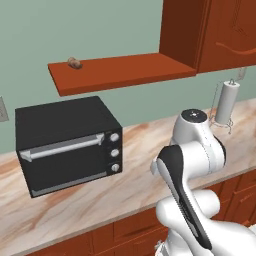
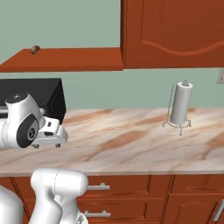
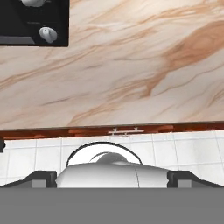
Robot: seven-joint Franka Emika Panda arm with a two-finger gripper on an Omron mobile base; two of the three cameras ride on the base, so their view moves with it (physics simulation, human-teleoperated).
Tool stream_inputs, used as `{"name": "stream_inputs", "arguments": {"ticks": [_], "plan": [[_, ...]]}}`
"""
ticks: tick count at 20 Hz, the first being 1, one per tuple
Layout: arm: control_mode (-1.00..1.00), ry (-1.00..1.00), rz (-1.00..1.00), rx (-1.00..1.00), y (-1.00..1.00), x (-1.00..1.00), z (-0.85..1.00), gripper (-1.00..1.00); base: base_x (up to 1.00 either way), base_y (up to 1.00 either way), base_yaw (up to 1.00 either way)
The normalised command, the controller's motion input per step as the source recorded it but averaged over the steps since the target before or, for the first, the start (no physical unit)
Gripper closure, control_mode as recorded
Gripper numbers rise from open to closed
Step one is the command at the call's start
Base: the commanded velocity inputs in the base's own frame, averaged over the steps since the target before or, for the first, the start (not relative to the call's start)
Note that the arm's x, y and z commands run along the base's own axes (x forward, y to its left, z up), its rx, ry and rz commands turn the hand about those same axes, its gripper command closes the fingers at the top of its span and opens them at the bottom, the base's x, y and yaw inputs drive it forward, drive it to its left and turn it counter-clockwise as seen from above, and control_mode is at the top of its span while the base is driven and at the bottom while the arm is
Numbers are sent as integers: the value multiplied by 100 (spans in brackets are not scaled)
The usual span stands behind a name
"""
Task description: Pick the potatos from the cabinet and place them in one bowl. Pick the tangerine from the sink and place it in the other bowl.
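Two potatoes point(image 1: 75, 62) point(image 2: 35, 49), small lumpy brown ovals, lie near the left end of the cabinet's open shelf board point(image 1: 125, 72) point(image 2: 74, 60). The reddish-brown cabinet point(image 1: 220, 30) point(image 2: 175, 30) hangs to the right of them with its doors closed. My gripper point(image 2: 46, 145) hangs low over the counter's front edge, pointing down, far below the shelf. It is open, with nothing between the fingertips point(image 3: 43, 177), which stand wide apart in the hand view. The tangerine, the sink and both bowls are out of view.
A black toaster oven point(image 1: 67, 145) point(image 2: 35, 94) point(image 3: 33, 22) stands on the marble counter point(image 1: 130, 190) point(image 2: 131, 140) under the shelf. A paper towel holder point(image 1: 226, 102) point(image 2: 180, 104) stands at the right. Drawer fronts point(image 2: 131, 188) and tiled floor point(image 3: 197, 153) lie below.
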Motion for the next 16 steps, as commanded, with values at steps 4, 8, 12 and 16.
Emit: {"name": "stream_inputs", "arguments": {"ticks": [4, 8, 12, 16], "plan": [[100, 0, 0, 0, 0, 0, 0, -100, 67, 0, 0], [100, 0, 0, 0, 0, 0, 0, -100, 100, 0, 0], [100, 0, 0, 0, 0, 0, 0, -100, 100, 0, 10], [100, 0, 0, 0, 0, 0, 0, -100, 42, 0, 14]]}}
